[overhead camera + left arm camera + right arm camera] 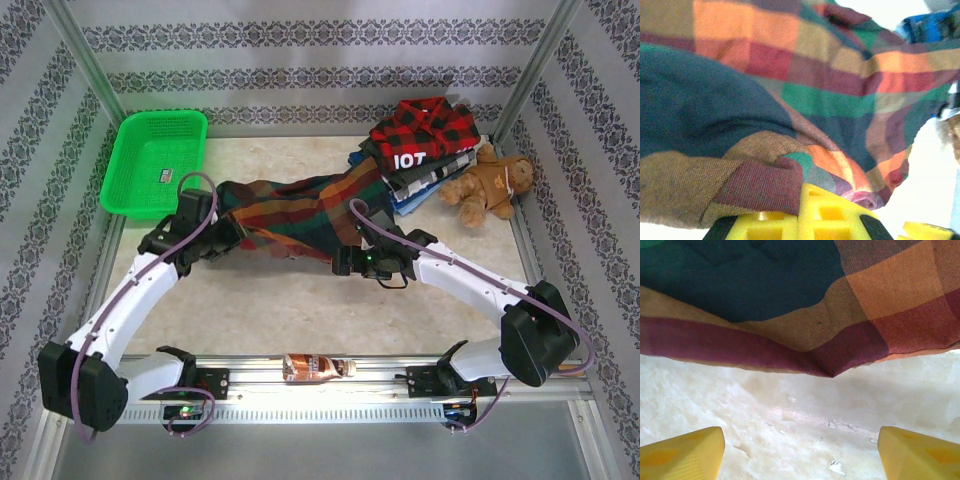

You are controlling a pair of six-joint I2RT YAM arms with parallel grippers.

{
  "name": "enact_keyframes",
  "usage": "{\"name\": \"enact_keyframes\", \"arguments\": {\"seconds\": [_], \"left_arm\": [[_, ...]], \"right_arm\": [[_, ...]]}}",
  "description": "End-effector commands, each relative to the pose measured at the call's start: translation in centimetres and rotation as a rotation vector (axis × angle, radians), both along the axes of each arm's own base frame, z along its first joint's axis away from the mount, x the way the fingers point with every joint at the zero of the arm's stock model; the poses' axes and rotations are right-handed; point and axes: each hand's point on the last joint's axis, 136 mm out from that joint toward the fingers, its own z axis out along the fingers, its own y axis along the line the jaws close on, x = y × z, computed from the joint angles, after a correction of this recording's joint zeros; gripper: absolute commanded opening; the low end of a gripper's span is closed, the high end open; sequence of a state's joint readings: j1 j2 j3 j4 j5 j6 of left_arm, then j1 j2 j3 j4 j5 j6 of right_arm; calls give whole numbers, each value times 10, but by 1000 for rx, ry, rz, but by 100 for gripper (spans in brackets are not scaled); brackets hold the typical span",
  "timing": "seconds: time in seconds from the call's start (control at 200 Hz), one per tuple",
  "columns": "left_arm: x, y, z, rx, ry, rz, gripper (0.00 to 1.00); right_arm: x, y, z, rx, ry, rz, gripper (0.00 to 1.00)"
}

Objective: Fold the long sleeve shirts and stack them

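You get bright, even light from above. A soft shadow lies just below the plaid shirt [740,290]; beyond it, your left wrist view blurs and washes out white.

Woven matt cloth: plaid shirt [290,215]. Pale stone-look w/ slight sheen: tabletop [800,420]. Glossy grn plastic mesh: basket [118,170].

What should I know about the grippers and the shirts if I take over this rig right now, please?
Left gripper: shut on the left end of the plaid shirt.
Right gripper: open, fingers apart over the table, just short of the shirt's near hem.
Plaid shirt: unfolded, stretched across mid-table.
Done: other shirts stacked at the far right, beside the teddy bear.
Left: fold the plaid shirt and add it to the stack.
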State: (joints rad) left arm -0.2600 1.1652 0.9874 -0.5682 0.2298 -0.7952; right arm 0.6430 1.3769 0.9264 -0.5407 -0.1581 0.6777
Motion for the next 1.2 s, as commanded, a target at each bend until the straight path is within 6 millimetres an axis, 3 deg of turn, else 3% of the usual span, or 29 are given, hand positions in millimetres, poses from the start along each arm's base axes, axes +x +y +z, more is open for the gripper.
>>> {"name": "enact_keyframes", "arguments": {"seconds": [0.0,0.185,0.35,0.48,0.61,0.744,0.959,1.194], "left_arm": [[24,5,3,88,-9,-41,3],[88,8,19,182,-64,-92,5],[120,11,22,198,-79,-100,5],[126,11,29,169,-110,-98,6],[129,12,29,140,-112,-102,6],[133,8,43,110,-152,-116,7],[134,3,55,76,-169,-140,7],[129,0,61,46,-182,-151,7]], "right_arm": [[6,-5,-2,-21,-9,-26,81],[14,2,2,-15,-28,-7,81],[18,41,12,12,-85,124,80],[25,70,-6,20,-58,160,77],[53,105,-19,106,-111,174,73],[84,135,-22,165,-156,155,69],[121,147,-27,193,-213,46,64],[136,157,-16,248,-258,6,61]]}}
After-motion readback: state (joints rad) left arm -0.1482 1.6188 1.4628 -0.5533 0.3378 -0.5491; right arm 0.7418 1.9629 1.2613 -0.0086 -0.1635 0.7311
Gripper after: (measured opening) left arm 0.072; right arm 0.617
